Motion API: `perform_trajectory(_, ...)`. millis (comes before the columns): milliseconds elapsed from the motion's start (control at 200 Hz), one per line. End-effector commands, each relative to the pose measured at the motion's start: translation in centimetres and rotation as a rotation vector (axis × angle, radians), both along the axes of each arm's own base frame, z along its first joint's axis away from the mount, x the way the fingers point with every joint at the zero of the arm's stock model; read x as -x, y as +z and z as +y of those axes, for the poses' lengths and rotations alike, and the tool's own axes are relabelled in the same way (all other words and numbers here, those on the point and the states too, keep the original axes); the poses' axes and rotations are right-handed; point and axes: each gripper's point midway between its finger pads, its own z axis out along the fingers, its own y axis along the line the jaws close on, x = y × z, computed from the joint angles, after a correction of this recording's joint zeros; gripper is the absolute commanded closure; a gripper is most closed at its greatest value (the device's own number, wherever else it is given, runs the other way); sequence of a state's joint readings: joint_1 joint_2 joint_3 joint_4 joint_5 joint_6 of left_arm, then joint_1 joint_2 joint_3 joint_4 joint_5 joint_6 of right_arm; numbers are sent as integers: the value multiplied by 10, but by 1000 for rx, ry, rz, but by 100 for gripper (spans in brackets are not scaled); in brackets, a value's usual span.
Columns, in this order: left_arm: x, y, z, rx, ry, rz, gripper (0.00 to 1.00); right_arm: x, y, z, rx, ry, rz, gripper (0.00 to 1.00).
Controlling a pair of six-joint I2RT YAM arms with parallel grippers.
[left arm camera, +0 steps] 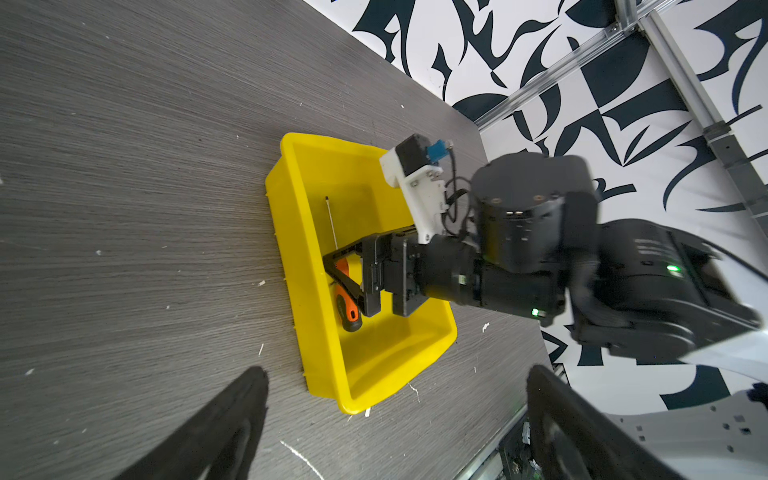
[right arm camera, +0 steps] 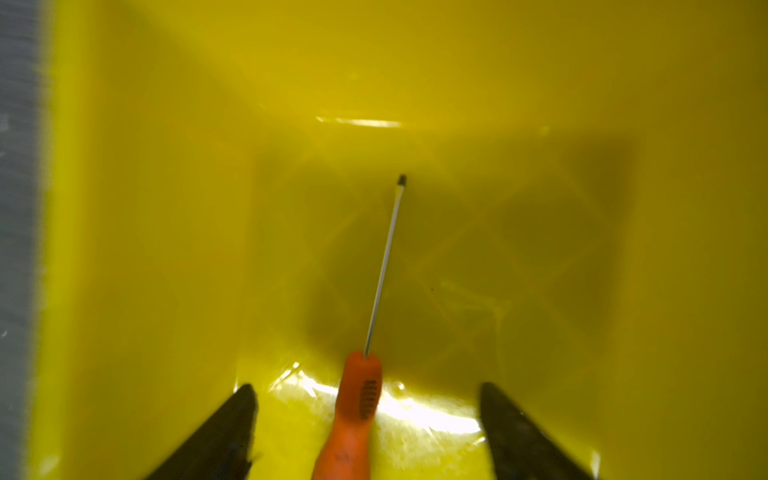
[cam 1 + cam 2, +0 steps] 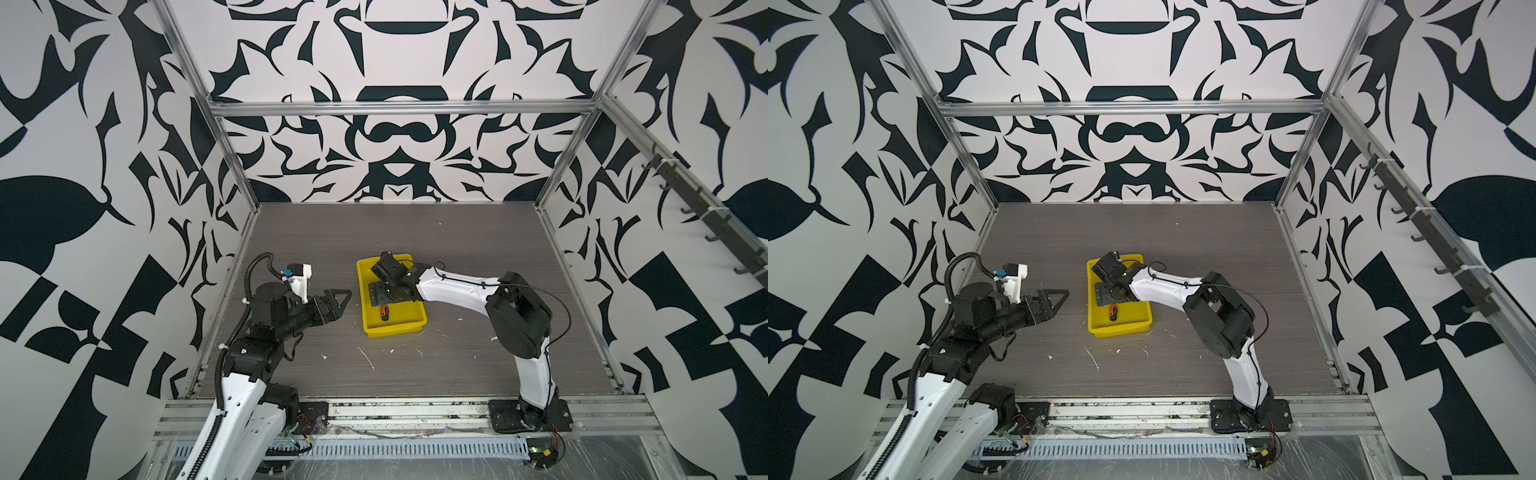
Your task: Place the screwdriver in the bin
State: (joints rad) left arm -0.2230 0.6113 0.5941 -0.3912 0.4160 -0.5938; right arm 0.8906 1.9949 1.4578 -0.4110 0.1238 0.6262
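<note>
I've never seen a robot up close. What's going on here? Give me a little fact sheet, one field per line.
Screwdriver: lies inside the bin, orange handle, thin shaft along the floor
Bin: yellow, on the grey table
Right pincer: open, low in the bin, fingers either side of the handle, not gripping
Left pincer: open, empty, hangs beside the bin
Job: screwdriver looks delivered
</note>
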Motion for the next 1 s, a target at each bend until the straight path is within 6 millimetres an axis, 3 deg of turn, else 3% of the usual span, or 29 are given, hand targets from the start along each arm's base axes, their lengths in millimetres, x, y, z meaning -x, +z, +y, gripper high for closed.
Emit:
perform_trajectory(0,1,-7,5,-38,21,26,1,-3,63,3,-57,19,-136,0)
perform_trajectory(120,-6,-7,23,-107,123,27,1,-2,102,-14,-53,4,-246,0)
perform_trajectory(290,-16,-10,85,-284,451,62,1,11,156,-68,-14,-37,-405,0)
perform_trajectory(360,-17,-15,105,-334,566,88,1,20,174,-103,20,-57,-471,0)
perform_trajectory(465,-27,-23,127,-408,685,69,1,29,187,-177,68,-163,-566,0)
perform_trajectory(640,-50,-17,138,-496,697,-61,1,40,162,-329,230,-585,-709,0)
perform_trajectory(680,-58,-14,140,-535,698,-107,1,45,156,-351,266,-662,-768,0)
perform_trajectory(800,-90,-10,144,-646,710,-232,1,39,128,-363,284,-577,-887,0)
perform_trajectory(995,-137,-58,165,-858,717,-226,1,7,84,-372,335,-550,-838,0)
